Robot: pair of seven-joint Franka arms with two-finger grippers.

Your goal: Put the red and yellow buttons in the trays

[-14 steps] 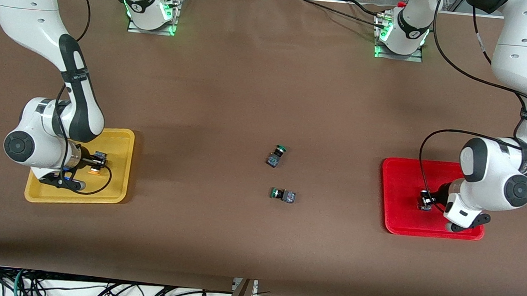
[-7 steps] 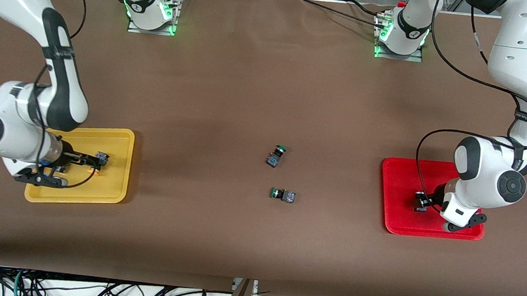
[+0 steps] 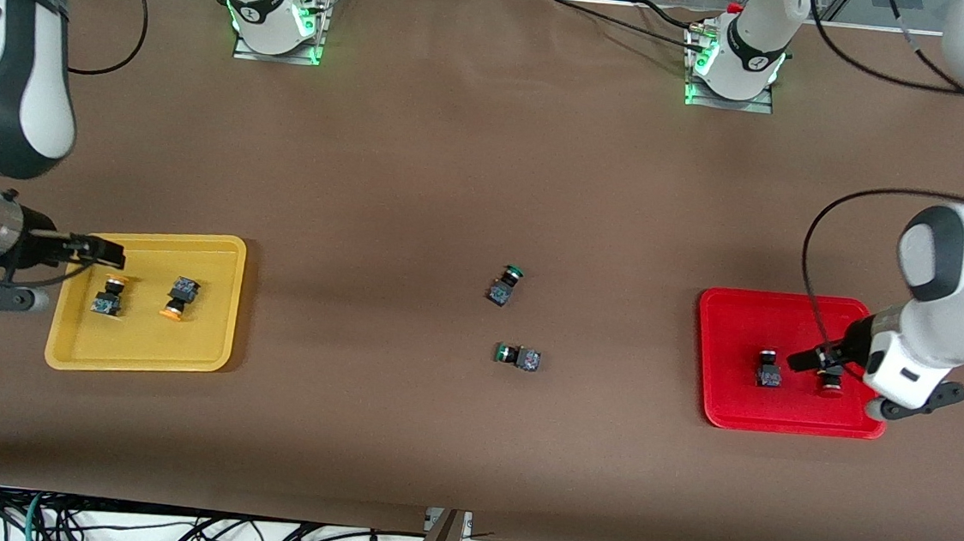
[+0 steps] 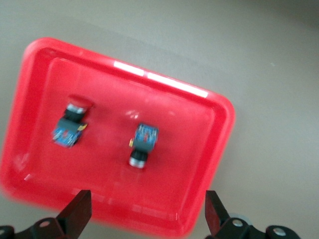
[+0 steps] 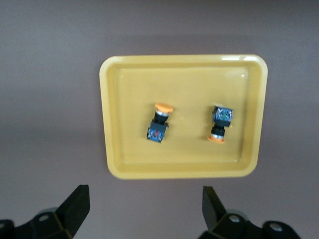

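The yellow tray (image 3: pixel 141 343) lies at the right arm's end of the table and holds two yellow-capped buttons (image 3: pixel 107 296) (image 3: pixel 179 296). My right gripper (image 3: pixel 107 253) is open and empty, up in the air over that tray's outer edge. The right wrist view shows the yellow tray (image 5: pixel 129 89), both buttons (image 5: pixel 159 124) (image 5: pixel 220 124) and the right gripper (image 5: pixel 144 209). The red tray (image 3: pixel 745 317) at the left arm's end holds two buttons (image 3: pixel 769 370) (image 3: pixel 829 382). My left gripper (image 3: pixel 800 361) is open and empty above them. The left wrist view shows the red tray (image 4: pixel 189 124), a red-capped button (image 4: pixel 72 124), a second button (image 4: pixel 143 142) and the left gripper (image 4: pixel 144 216).
Two green-capped buttons (image 3: pixel 505 285) (image 3: pixel 518 357) lie on the brown table between the trays. The arms' bases (image 3: pixel 274 13) (image 3: pixel 736 54) stand along the table edge farthest from the front camera.
Both grippers let go of their buttons in the trays and rose up and outward. A yellow button now lies in the yellow tray and a red one in the red tray.
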